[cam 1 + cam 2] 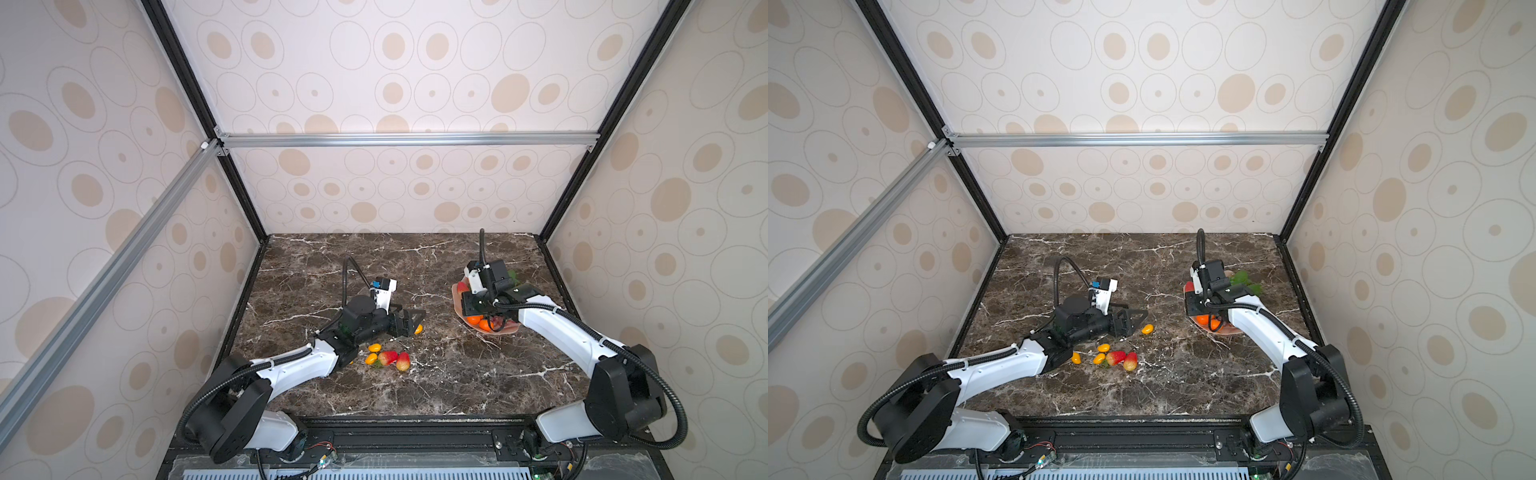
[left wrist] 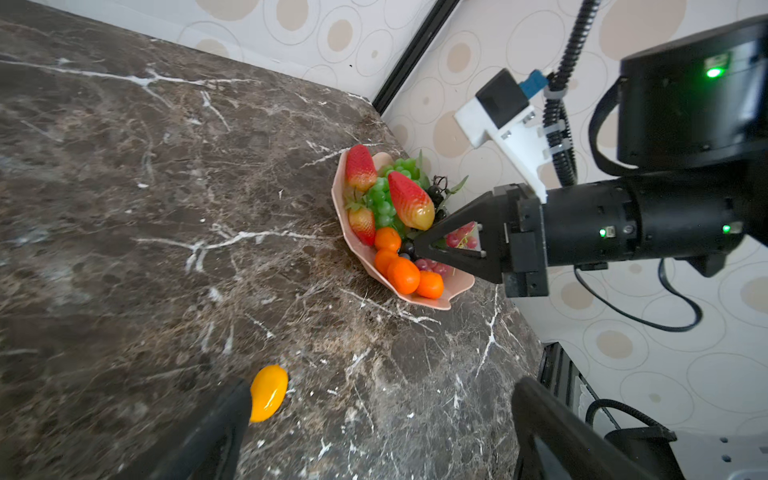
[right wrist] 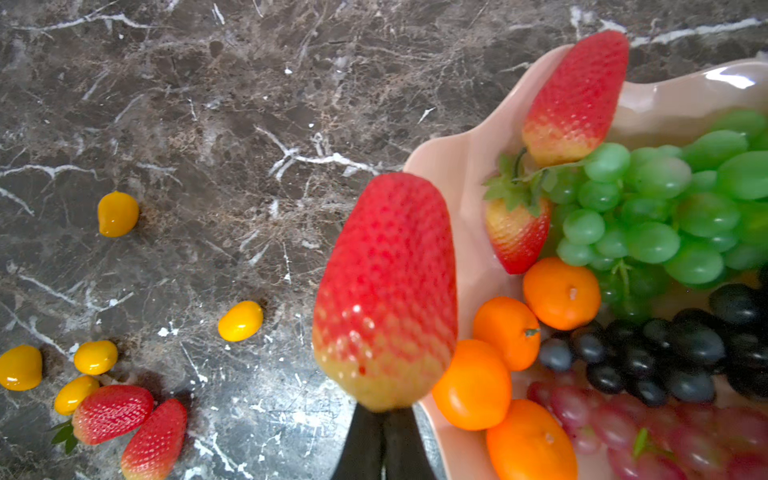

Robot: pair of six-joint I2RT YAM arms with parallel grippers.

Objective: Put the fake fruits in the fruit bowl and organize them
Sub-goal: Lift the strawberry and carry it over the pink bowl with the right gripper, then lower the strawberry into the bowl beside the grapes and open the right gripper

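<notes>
Right pincer [image 3: 383, 419] shut at the fruit bowl's [image 3: 455, 178] rim; left pincer [image 1: 411, 322] spread wide, low over the table [image 1: 436, 382].

A strawberry [image 3: 386, 291] sits with its pale end against the right tips; whether they pinch it I can't tell. The bowl, packed with grapes [image 3: 648, 208] and oranges [image 3: 561, 293], lies near the table's right edge. A yellow-orange oval fruit [image 2: 269, 392] lies just beside one left finger. Bare table runs between the two pincers; two strawberries [image 1: 387, 357] and more ovals [image 1: 375, 347] cluster nearer the front, left of middle.
</notes>
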